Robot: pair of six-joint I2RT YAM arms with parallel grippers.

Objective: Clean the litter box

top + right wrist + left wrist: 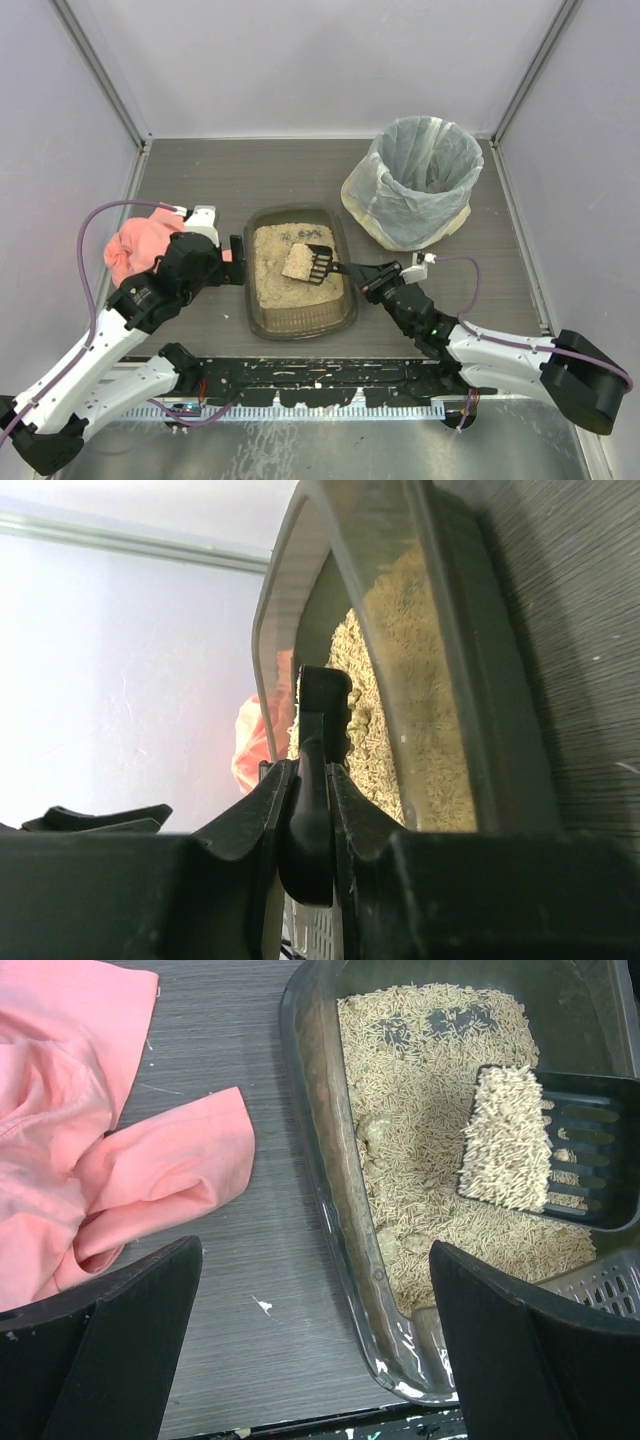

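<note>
Left wrist view: litter box [325, 1180] cropped at 12 and 3 o'clock. Scoop [590, 1170] handle runs off frame at 3. Pink cloth [90, 1140] cut off from 9 to 12. Right wrist view: scoop edge-on, its load hidden; cloth mostly behind box wall. Top view: left gripper [236, 254] fingertips too small to tell at box's 9 o'clock wall; bin [415, 185] contents unreadable.

Pink cloth [140, 247] is seen crumpled at left-centre of the top view, lying on the dark wood-grain table [250, 175]. Round bin [400, 215], lined with a pale translucent bag, is placed upright at upper right.
</note>
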